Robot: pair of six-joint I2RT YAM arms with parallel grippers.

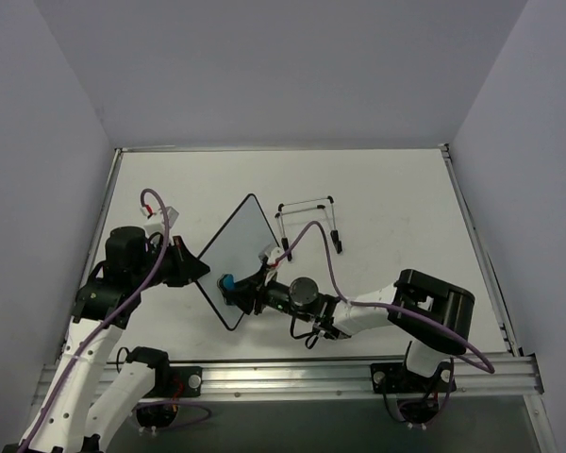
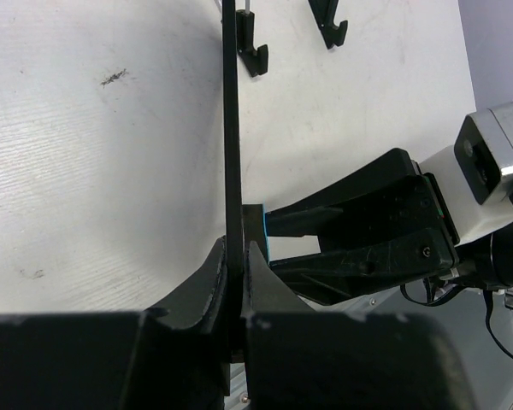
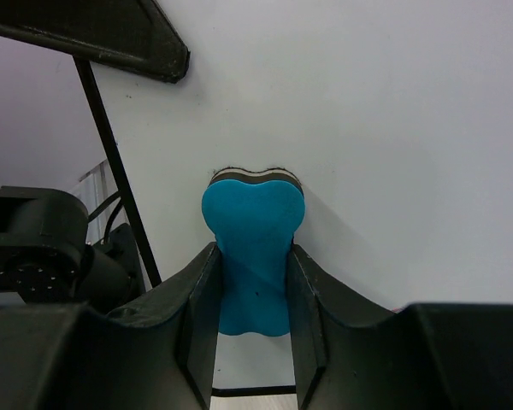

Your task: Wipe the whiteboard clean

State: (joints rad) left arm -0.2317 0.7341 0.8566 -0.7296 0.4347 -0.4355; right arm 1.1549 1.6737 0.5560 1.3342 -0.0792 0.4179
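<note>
The whiteboard [image 1: 238, 253] is white with a thin black rim and is held tilted up off the table. My left gripper [image 1: 198, 269] is shut on its left edge; in the left wrist view the rim [image 2: 232, 128] runs edge-on between the jaws of that gripper [image 2: 238, 256]. My right gripper [image 1: 238, 291] is shut on the blue bone-shaped eraser [image 1: 226, 282] and presses it against the board's face near its lower corner. In the right wrist view the eraser [image 3: 252, 248] sits between the fingers against the clean white board [image 3: 368, 128]. No scribbles show.
A small wire stand with black feet [image 1: 307, 217] lies on the table behind the board; its feet [image 2: 255, 51] show in the left wrist view. The table's raised rim [image 1: 472, 236] runs along the right side. The right arm [image 2: 462, 213] reaches across from the right.
</note>
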